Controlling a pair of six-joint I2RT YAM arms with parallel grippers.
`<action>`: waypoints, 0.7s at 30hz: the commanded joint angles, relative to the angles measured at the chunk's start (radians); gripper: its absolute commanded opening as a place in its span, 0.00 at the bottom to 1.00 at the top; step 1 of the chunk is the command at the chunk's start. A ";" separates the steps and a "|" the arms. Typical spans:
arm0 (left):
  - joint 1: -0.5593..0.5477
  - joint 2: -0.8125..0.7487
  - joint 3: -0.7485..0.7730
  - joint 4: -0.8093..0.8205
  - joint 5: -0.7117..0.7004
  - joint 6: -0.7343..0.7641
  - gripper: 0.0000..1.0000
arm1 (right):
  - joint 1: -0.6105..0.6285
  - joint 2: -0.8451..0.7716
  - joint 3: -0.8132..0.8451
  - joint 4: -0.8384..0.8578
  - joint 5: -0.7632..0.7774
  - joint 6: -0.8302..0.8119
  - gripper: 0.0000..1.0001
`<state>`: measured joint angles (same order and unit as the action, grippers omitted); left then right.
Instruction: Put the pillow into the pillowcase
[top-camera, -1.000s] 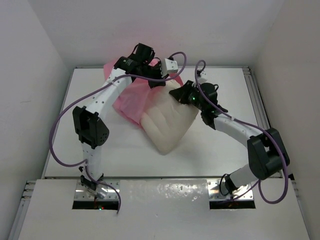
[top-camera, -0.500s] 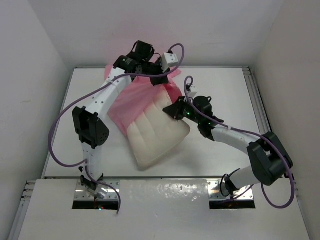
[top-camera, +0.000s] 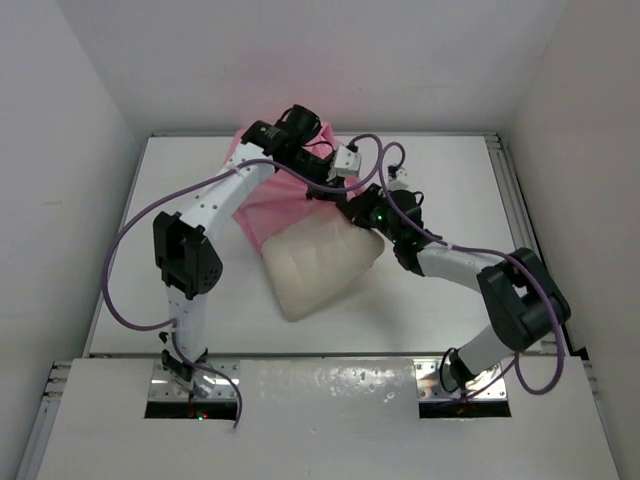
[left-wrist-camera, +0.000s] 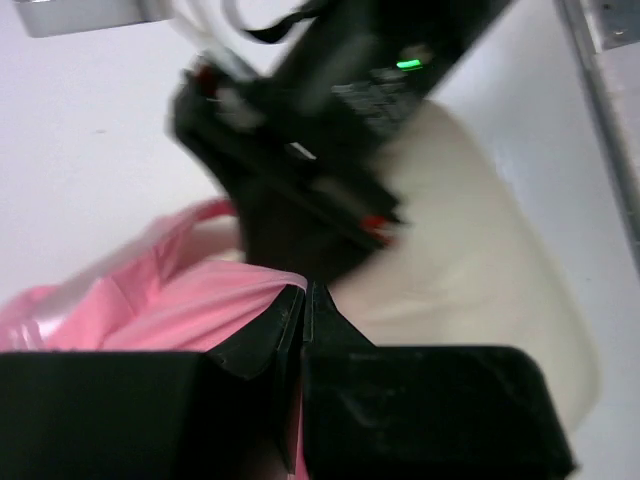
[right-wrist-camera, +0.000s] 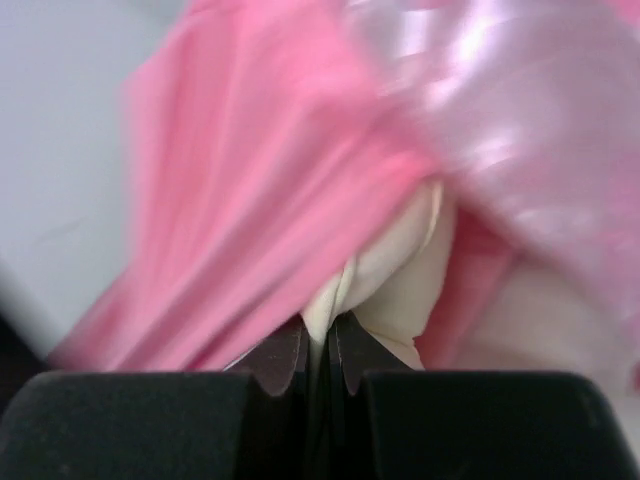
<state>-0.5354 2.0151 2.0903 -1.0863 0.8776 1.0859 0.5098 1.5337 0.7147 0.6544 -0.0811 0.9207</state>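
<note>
Tabletop (top-camera: 450, 170): right jaws pinch pillow (top-camera: 315, 265), left jaws pillowcase (top-camera: 268, 205)

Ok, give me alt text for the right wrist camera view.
The right gripper, shut, pinches a cream corner of the pillow. The glossy pink pillowcase drapes over and around that corner, blurred, filling most of the frame.
</note>
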 joint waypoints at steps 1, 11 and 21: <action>-0.043 -0.056 -0.025 -0.195 0.245 -0.016 0.00 | -0.077 0.066 0.087 0.167 0.334 0.150 0.00; 0.052 -0.088 -0.081 -0.052 -0.052 -0.239 0.82 | -0.073 0.057 0.196 -0.411 -0.032 -0.216 0.87; 0.304 -0.312 -0.375 0.230 -0.329 -0.628 0.15 | -0.215 -0.057 0.275 -0.771 0.017 -0.485 0.00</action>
<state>-0.2714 1.7947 1.7985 -0.9909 0.7017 0.6544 0.3717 1.4899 0.9691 -0.0601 -0.0582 0.4866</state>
